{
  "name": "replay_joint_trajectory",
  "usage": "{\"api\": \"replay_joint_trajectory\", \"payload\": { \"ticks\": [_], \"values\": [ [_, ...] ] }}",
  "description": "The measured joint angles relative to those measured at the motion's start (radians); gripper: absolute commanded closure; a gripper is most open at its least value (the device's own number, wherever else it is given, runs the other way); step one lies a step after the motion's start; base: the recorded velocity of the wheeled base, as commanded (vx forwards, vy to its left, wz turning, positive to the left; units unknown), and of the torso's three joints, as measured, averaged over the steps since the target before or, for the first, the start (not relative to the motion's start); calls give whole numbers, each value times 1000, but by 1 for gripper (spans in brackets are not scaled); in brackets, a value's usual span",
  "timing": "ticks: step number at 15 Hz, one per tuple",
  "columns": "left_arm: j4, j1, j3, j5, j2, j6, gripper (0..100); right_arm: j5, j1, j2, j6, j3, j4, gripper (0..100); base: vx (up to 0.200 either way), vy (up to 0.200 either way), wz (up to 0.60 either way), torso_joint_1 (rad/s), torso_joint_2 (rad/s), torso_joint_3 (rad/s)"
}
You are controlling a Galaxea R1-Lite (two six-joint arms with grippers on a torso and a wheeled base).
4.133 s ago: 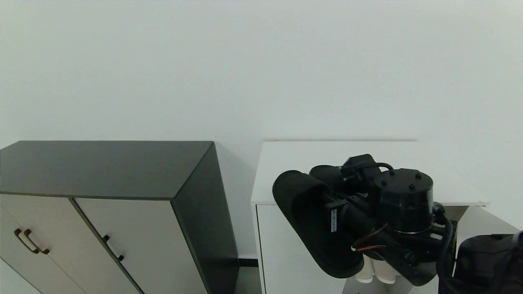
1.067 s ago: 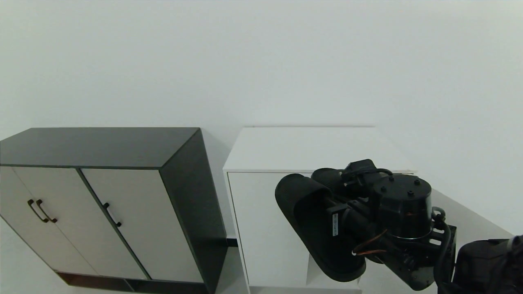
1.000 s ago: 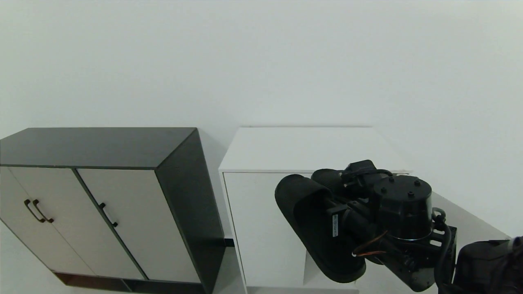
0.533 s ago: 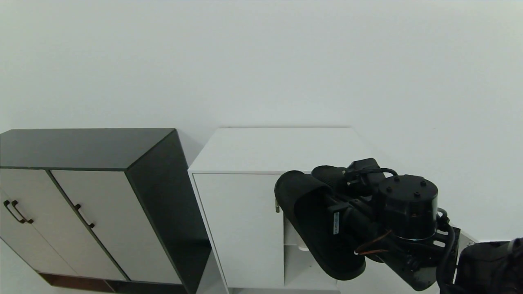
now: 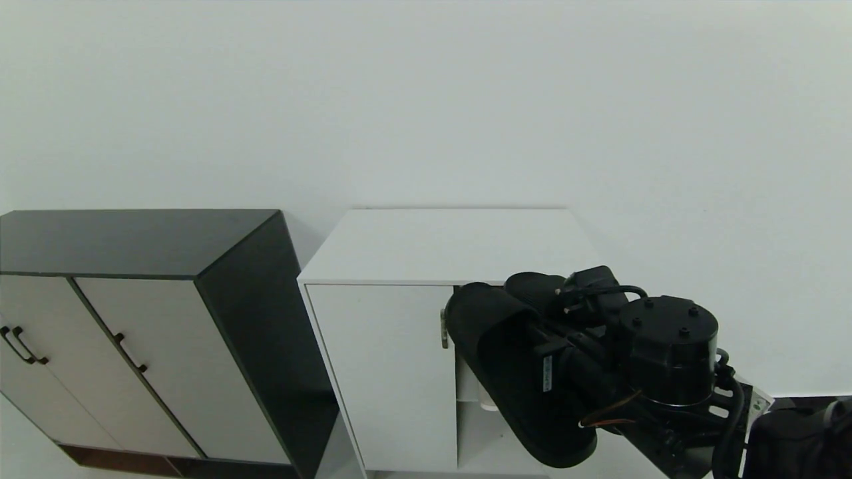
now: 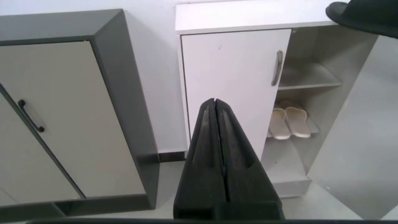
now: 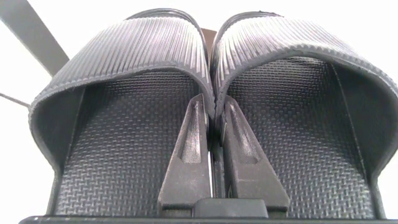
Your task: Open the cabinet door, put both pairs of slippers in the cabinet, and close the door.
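Black slippers [image 5: 512, 379] hang in air before cabinet's [image 5: 439, 246] open right half, right gripper [image 7: 214, 107] clamped on their touching inner strap walls, a sound hold since they look light, soft, floppy; left gripper [image 6: 216, 109] closed, empty.

White slippers [image 6: 292, 121] rest on, seemingly, the cabinet's [image 6: 249, 15] lower shelf [image 6: 298, 141].

We see the cabinet [image 5: 439, 246] with a neighbouring cabinet [image 5: 133, 243] just beside it at nine o'clock. Its open compartment [image 6: 317, 46] lies at three o'clock of the closed door [image 5: 386, 372]. Inside, one pair of slippers [image 6: 292, 121] sits below a shelf [image 6: 308, 74], seemingly on a lower board. The other pair [image 5: 512, 379], clamped in the right gripper [image 7: 213, 106], hangs before that opening.
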Motion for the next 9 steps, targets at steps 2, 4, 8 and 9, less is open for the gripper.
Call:
{"api": "replay_joint_trajectory", "payload": {
  "ticks": [2, 4, 8, 9],
  "values": [
    [-1, 0, 0, 0, 0, 0, 100, -1, -2, 1, 0, 2, -1, 100, 0, 0, 0, 0, 0, 0],
    [0, 0, 0, 0, 0, 0, 100, -1, 1, 1, 0, 5, -3, 100, 0, 0, 0, 0, 0, 0],
    [0, 0, 0, 0, 0, 0, 100, -2, 2, 1, 0, 7, -2, 100, 0, 0, 0, 0, 0, 0],
    [0, 0, 0, 0, 0, 0, 100, -1, 2, 1, 0, 9, -3, 100, 0, 0, 0, 0, 0, 0]
  ]
}}
